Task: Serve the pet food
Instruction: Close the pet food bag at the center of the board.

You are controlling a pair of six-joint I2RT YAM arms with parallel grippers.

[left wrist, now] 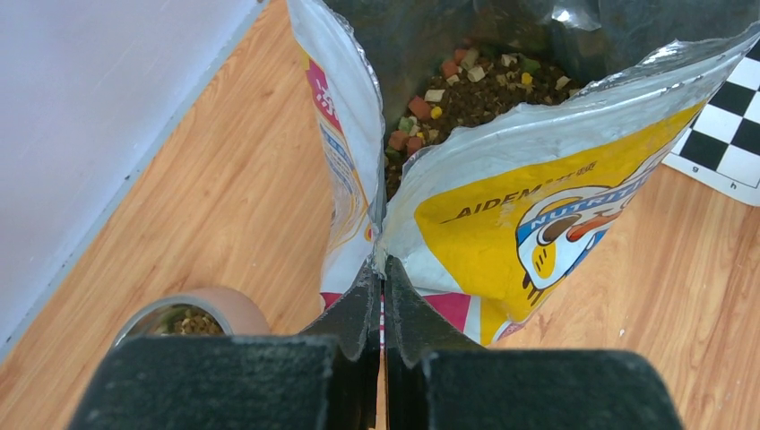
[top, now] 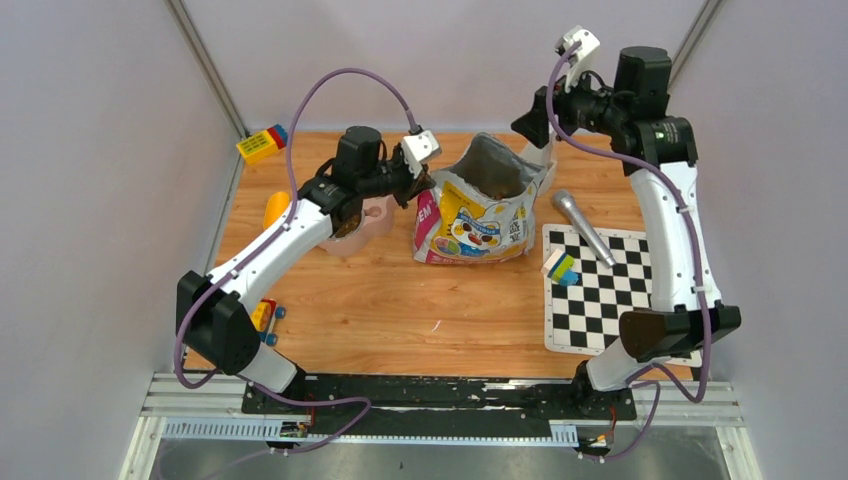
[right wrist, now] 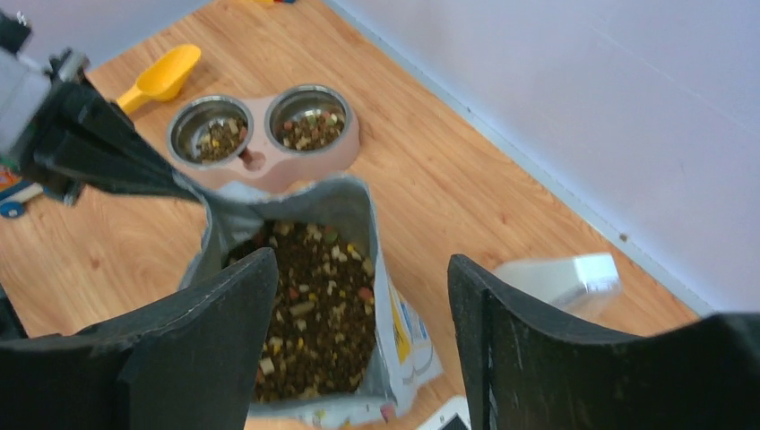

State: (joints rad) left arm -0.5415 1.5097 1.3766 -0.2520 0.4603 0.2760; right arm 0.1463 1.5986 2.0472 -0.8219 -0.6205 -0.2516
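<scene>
Here's the bag (top: 480, 215), mid-table, mouth gaping upward and silver lining showing. It is well filled with pet food (right wrist: 314, 305). That's a dark brown heap of small dry pieces, speckled with red, green, yellow and cream bits. The opening's long axis runs left to right across the table (top: 380, 300), and the yellow cartoon face looks toward the arm bases. The bag seems to lean slightly toward the far wall, though from overhead that's hard to call.

Over to the left is the pink double bowl (right wrist: 264, 134). Both steel cups hold a fair layer of the same kibble, covering most of their bottoms. A yellow scoop (right wrist: 166, 72) lies just beyond the bowl, its handle angled past it; I can't see whether anything is in it.

The left gripper (left wrist: 384, 269) has its jaws pressed together on the bag's left edge, pinching the crinkly film at the side seam. The right gripper (right wrist: 361, 269) hangs above the open mouth with its jaws spread wide. There's nothing between them, and the kibble is in plain sight below.
</scene>
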